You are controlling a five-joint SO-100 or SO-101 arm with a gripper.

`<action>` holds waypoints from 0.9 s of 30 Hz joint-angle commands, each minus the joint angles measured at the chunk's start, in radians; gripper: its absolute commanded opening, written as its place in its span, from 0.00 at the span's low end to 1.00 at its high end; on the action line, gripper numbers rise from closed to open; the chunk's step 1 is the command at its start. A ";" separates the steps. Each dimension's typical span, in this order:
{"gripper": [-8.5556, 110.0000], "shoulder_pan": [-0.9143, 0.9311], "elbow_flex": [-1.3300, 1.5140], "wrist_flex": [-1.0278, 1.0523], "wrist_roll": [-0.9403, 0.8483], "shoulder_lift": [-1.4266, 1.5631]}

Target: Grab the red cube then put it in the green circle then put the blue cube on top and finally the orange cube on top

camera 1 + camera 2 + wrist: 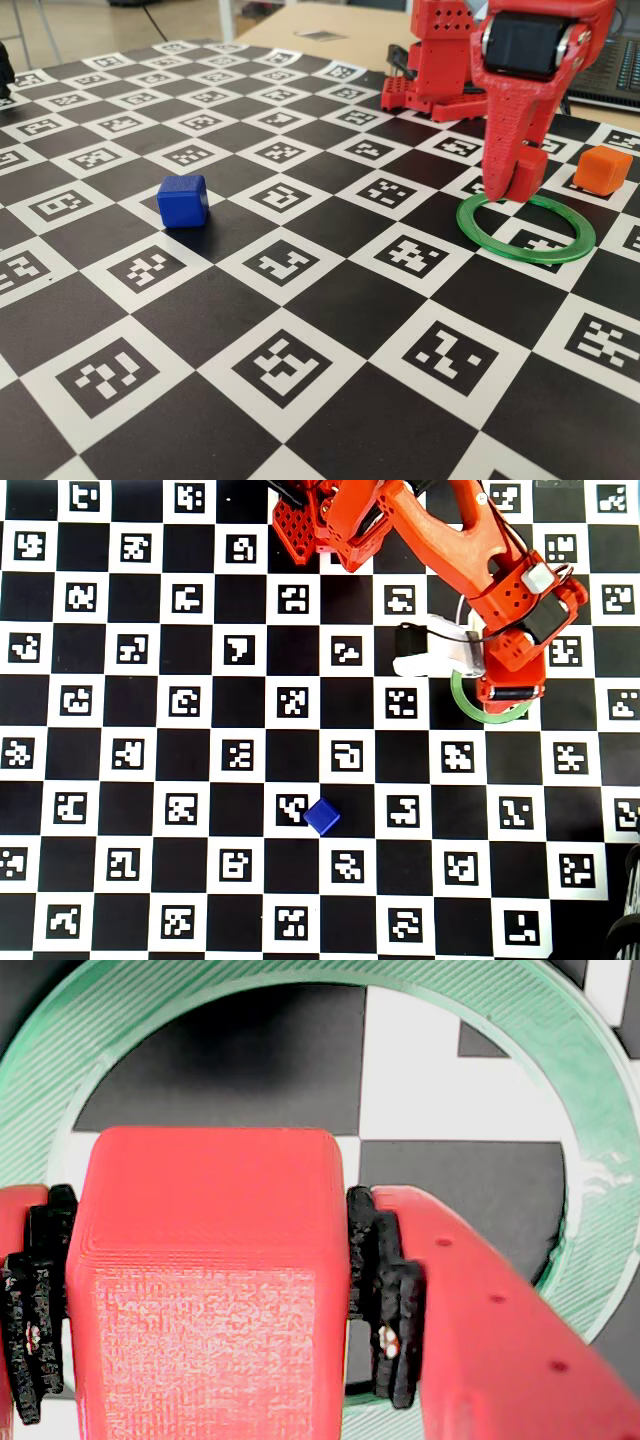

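Wrist view: the tool (pixel 210 1290) is clamped tight on the red cube (pixel 205 1290), poised over the ring's (pixel 560 1070) hollow, not yet released. So step one is nearly done; two stacks remain. Fixed view: blue cube (pixel 183 200) sits well apart on the worktop (pixel 330 300), orange cube (pixel 601 170) just beyond the ring. Nothing blocks either.

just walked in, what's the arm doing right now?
The hand is shut on the red cube and holds it over the green ring; the fixed view doesn't show whether it has touched down. The blue cube and orange cube sit untouched on the board, outside the ring.
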 commanded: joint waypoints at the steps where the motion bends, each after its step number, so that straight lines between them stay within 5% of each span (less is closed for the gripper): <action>1: 0.14 -0.017 0.003 -0.026 0.002 0.112; 27: 0.15 -0.066 0.097 -0.144 0.043 0.104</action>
